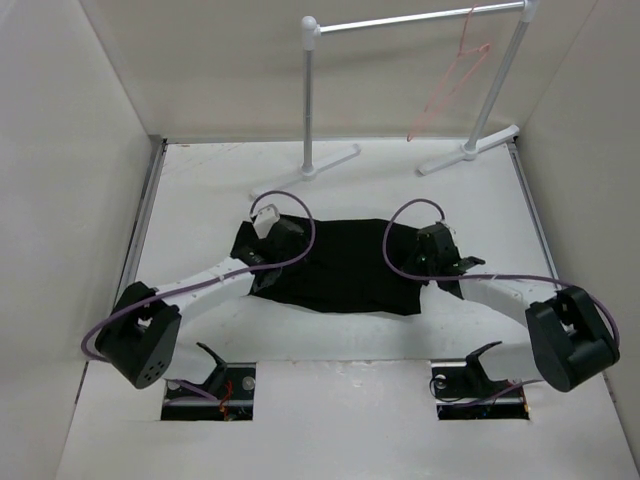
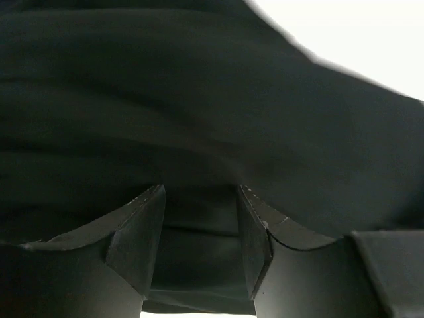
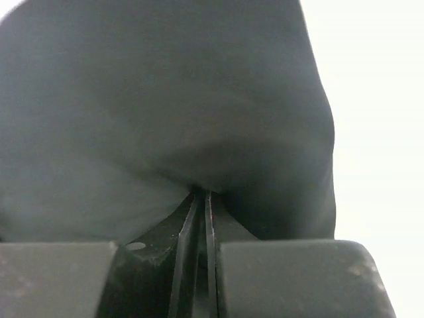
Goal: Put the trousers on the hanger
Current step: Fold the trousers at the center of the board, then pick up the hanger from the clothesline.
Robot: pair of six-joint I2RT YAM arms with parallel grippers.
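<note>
Right wrist view: right hand (image 3: 199, 195) pinches the soft black fabric trousers (image 3: 165, 99); left hand (image 2: 201, 193), half open astride them, should close before lifting.

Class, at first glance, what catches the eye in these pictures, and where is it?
Black fabric trousers lie crumpled in the middle of the top view. The right gripper pinches a fold at their right end; the left gripper stands open over their left end. Behind, a thin pink wire hanger hangs from the white-and-silver rail.

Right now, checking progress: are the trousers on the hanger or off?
Off. The trousers lie on the table; the hanger hangs bare from the rail.
</note>
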